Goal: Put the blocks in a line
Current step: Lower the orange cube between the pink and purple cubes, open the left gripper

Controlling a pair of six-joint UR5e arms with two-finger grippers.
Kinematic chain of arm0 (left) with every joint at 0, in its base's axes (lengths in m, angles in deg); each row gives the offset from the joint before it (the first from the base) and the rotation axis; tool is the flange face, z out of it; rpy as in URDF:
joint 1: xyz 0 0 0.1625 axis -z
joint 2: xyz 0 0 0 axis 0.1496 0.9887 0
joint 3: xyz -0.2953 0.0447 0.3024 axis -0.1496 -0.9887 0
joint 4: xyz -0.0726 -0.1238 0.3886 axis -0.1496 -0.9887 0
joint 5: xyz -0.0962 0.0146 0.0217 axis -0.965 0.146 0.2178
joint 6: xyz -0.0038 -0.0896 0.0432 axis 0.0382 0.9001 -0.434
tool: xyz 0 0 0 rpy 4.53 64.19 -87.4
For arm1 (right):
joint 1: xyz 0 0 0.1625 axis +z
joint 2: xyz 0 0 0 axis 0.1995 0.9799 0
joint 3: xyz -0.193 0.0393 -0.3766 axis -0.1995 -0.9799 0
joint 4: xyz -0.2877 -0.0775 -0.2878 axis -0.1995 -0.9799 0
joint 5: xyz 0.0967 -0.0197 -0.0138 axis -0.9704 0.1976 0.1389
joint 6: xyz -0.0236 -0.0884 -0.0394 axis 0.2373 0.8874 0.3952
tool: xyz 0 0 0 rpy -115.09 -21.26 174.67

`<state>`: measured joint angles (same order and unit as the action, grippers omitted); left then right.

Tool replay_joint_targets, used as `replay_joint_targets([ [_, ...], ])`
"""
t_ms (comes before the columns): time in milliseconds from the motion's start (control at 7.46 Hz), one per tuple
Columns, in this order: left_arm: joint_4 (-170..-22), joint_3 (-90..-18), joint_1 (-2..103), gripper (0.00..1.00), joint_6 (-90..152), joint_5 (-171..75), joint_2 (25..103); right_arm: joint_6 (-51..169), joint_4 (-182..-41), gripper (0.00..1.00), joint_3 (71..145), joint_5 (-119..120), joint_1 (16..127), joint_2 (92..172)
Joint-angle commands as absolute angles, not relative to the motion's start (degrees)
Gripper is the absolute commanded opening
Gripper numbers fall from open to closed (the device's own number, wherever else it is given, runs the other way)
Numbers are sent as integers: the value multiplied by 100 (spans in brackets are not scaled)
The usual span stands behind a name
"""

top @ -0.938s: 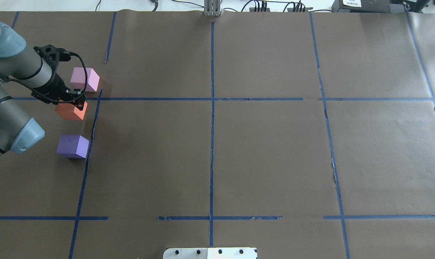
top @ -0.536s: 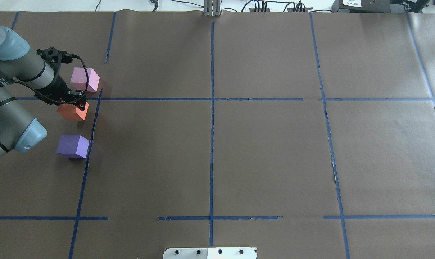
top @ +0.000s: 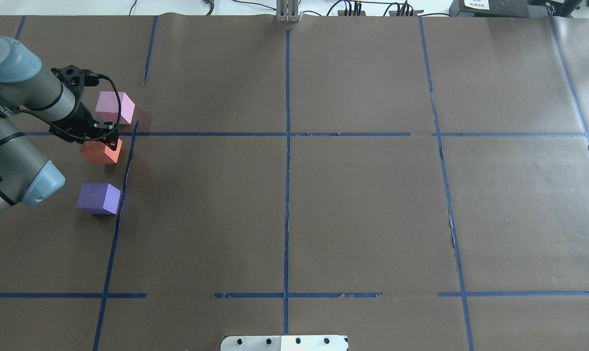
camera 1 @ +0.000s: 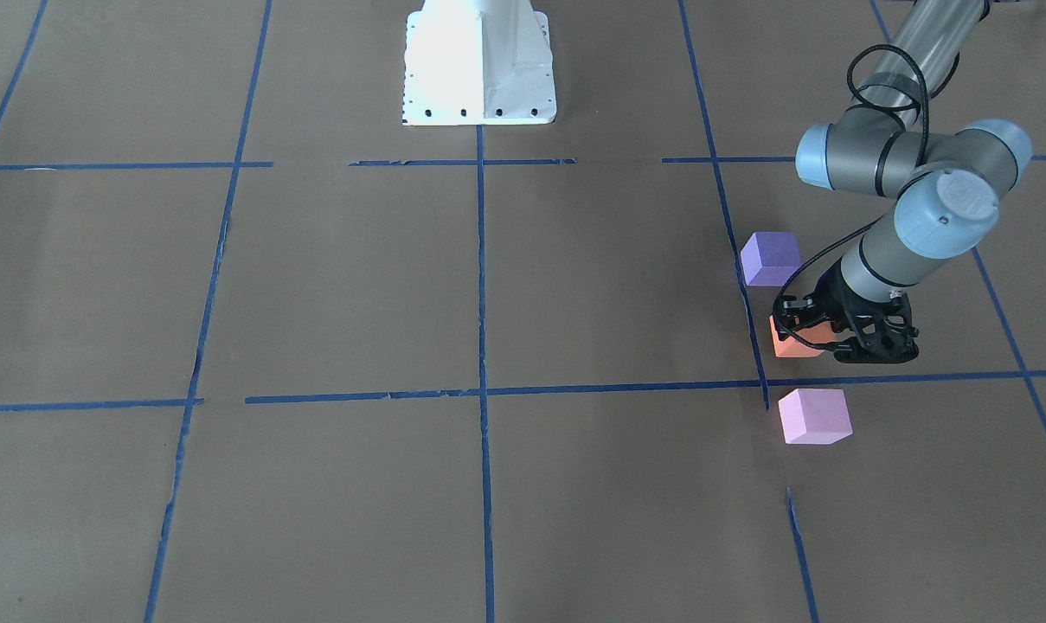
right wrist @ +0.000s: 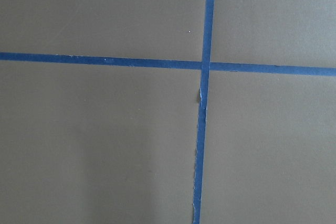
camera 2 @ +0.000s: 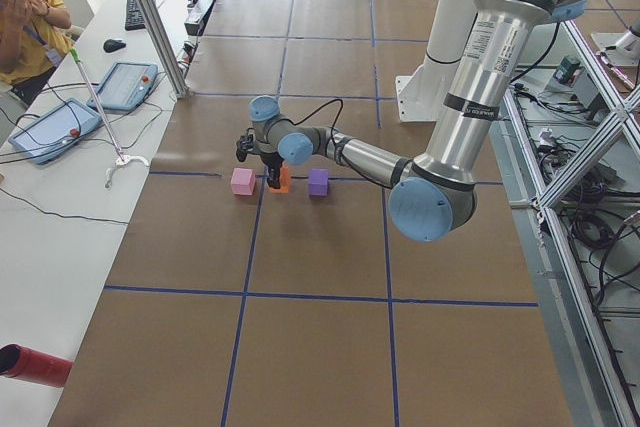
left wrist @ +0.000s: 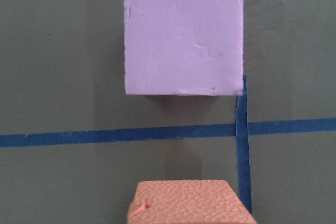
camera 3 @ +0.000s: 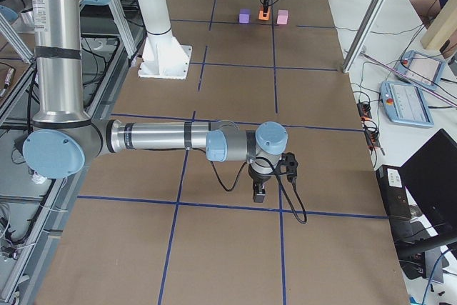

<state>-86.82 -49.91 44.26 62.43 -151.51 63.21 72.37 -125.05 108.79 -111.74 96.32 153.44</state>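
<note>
Three cubes stand in a near-straight row at the table's left, beside a blue tape line. The light pink-lilac block [top: 115, 107] [camera 1: 814, 415] [left wrist: 184, 38] is farthest from me, the orange block [top: 102, 152] [camera 1: 786, 346] [left wrist: 189, 203] in the middle, the dark purple block [top: 98, 198] [camera 1: 771, 258] nearest. My left gripper [top: 102, 139] [camera 1: 821, 337] comes down with the orange block and is shut on it at table height. My right gripper [camera 3: 259, 194] shows only in the exterior right view, low over bare paper; I cannot tell whether it is open or shut.
Brown paper with a grid of blue tape [top: 287, 134] covers the table. The white robot base plate [camera 1: 478, 61] sits at my edge. A side table with teach pendants [camera 2: 55, 127] and an operator lies beyond the far edge.
My left gripper and the orange block in it have come down slightly, toward the table. The pink and purple blocks have not moved.
</note>
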Motion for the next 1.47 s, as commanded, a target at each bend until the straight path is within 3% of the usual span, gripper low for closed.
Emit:
replay_joint_targets([
  [0,-8816,-4893,4422,24,6417,-15270,6319,7237,-12499,100,10879,-11174,9632,15344],
  [268,-8982,-4780,4422,24,6425,-15384,6319,7237,-12508,100,10879,-11183,9632,15344],
  [536,-9158,-4666,4404,30,6425,-15393,6328,7237,-12508,100,10879,-11174,9632,15344],
  [804,-9159,-4665,4404,53,6425,-15385,6328,7237,-12508,100,10879,-11174,9632,15344],
  [1072,-9159,-4665,4396,97,6425,-15385,6319,7237,-12499,100,10879,-11174,9632,15344],
  [1340,-9159,-4700,4396,99,6417,-15376,6319,7237,-12508,100,10879,-11174,9632,15344],
])
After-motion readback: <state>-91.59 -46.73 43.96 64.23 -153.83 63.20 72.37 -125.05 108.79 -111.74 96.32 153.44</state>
